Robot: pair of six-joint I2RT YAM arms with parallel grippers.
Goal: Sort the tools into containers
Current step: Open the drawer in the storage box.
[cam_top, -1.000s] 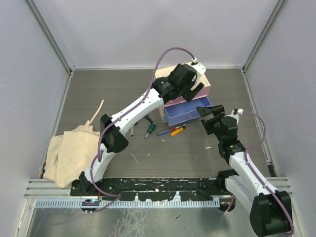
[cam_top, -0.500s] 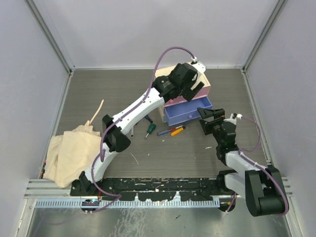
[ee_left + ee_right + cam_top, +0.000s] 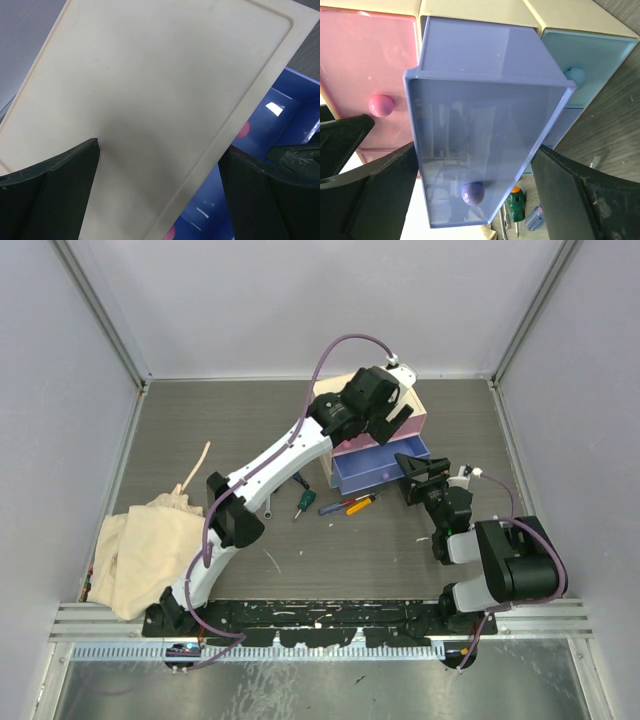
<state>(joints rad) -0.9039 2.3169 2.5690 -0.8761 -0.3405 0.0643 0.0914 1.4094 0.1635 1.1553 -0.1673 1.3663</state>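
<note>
Left gripper hovers over the chest, jaws wide, holding nothing (probably placed to brace it). Right gripper, jaws spread and empty, faces the pulled-out purple drawer. Tools lie unsorted on the table beside the chest.
</note>
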